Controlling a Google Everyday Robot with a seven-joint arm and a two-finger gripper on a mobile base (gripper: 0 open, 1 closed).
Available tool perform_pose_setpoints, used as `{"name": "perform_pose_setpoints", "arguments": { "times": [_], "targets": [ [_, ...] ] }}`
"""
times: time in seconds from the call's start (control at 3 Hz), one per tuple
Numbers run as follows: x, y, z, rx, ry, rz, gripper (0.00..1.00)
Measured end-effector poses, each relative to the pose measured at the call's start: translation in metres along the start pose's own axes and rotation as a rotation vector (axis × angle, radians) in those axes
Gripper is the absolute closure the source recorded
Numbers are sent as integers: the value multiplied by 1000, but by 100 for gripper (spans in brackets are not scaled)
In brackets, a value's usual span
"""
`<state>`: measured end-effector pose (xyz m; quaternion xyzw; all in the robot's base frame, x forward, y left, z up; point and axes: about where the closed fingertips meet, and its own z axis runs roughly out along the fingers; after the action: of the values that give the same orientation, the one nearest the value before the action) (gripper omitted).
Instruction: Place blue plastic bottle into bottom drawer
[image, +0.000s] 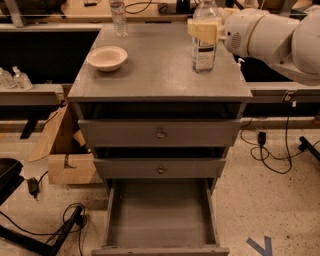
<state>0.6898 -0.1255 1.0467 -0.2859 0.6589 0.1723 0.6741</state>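
The white arm (272, 35) reaches in from the right of the grey cabinet (160, 100) and ends in the hand (204, 31), which sits over the back right part of the cabinet's worktop (160, 75). The hand's pale yellow fingers (200, 30) are closed against the upper body of the blue plastic bottle (203, 54). The bottle is upright, with its white label and dark print facing forward. Its base shows over the right middle of the worktop, but I cannot tell whether it rests on the surface or hangs just above it. At the back left of the worktop stands a second clear bottle (118, 16), and just in front of that sits a shallow white bowl (107, 57); both are well apart from the hand. Below the worktop, the top drawer (160, 134) and the middle drawer (160, 170) each have a round knob and stand slightly out. The bottom drawer (160, 220) is pulled far out at the cabinet's foot, showing a plain grey interior. To the left of the cabinet a cardboard box (67, 162) sits on the floor, and black cables (270, 155) trail on the floor to the cabinet's right.
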Motion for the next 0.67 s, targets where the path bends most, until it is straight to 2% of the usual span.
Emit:
{"name": "perform_pose_setpoints", "arguments": {
  "times": [0.33, 0.67],
  "targets": [
    [31, 34, -10, -92, 76, -4, 100],
    [45, 61, -20, -204, 88, -13, 100]
  ]
}}
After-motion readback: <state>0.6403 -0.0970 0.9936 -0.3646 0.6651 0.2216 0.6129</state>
